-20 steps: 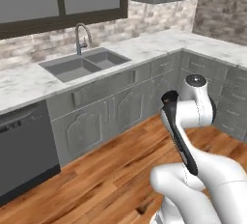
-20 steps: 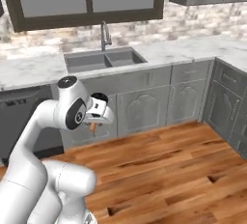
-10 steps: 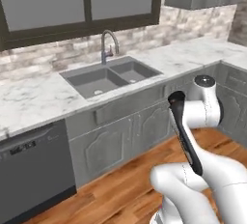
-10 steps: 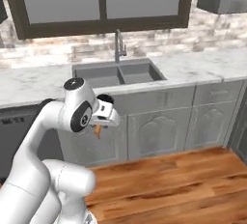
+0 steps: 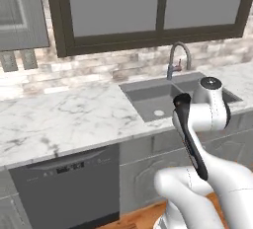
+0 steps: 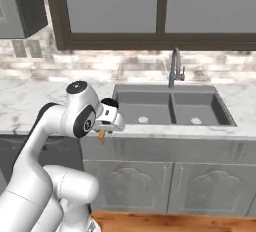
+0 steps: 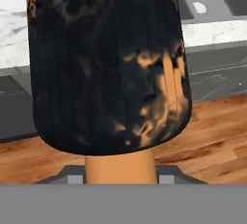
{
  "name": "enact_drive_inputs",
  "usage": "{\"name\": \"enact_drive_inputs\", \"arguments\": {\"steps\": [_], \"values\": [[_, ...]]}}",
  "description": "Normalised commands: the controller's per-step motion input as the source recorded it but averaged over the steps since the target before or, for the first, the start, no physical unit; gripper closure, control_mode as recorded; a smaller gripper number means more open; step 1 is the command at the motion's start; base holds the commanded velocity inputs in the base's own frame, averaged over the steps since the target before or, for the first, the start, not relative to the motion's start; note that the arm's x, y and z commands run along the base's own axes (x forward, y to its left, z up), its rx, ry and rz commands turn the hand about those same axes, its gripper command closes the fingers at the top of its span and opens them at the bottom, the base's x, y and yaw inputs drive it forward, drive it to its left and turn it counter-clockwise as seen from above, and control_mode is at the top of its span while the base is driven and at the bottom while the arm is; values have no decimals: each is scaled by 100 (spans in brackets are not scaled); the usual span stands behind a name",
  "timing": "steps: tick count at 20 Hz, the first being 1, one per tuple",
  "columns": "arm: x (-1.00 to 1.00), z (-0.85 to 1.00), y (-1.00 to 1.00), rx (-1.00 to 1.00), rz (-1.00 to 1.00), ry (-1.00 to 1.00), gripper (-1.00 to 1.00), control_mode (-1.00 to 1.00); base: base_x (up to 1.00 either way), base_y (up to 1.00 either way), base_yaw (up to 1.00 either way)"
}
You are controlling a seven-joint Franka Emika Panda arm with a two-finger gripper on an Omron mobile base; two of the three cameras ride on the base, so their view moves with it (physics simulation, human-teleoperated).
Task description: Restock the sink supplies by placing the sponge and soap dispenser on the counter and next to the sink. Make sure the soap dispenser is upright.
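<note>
The soap dispenser [image 7: 108, 63] looms huge in the hand view, a black body mottled with orange, its orange-brown pump neck running down at 6 o'clock to where the gripper [image 7: 120, 177] sits. The fingertips are mostly hidden behind the bottle, just grey stubs either side of the neck, so the grip looks closed on that neck, though I can't see the contact cleanly.

Over in the right base view, the gripper [image 6: 105, 126] hangs beside the sink, just above the counter's front edge, with a sliver of orange poking out beneath the hand at 6 o'clock. That's the dispenser's pump end [image 6: 102, 136], held in the air, touching no surface.

The sink [image 6: 172, 108] lies at 2 o'clock from the hand, a dark double basin with the faucet [image 6: 175, 66] rising at its back edge under the window [image 6: 160, 6].

From the left base view, the arm's wrist stands in front of the sink [image 5: 158, 99], the faucet [image 5: 179, 60] curving up behind at 12 o'clock. White marble counter [image 5: 64, 119] spreads off to 9 o'clock, with a dishwasher [image 5: 69, 188] beneath it. In the hand view, wood floor [image 7: 212, 136] shows at 4 o'clock.
</note>
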Motion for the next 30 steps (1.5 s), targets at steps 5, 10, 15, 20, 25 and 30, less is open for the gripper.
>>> {"name": "enact_drive_inputs", "arguments": {"steps": [5,10,15,20,25,30], "values": [[0,0,0,0,0,0,100,100,95,0,43],[0,0,0,0,0,0,100,100,63,0,27],[7,-1,-13,-3,11,5,100,-100,7,0,2],[6,53,0,-31,24,21,100,-100,0,0,0],[29,10,10,-47,29,43,100,-100,0,0,0],[45,-22,0,-47,40,52,100,-100,0,0,0]]}}
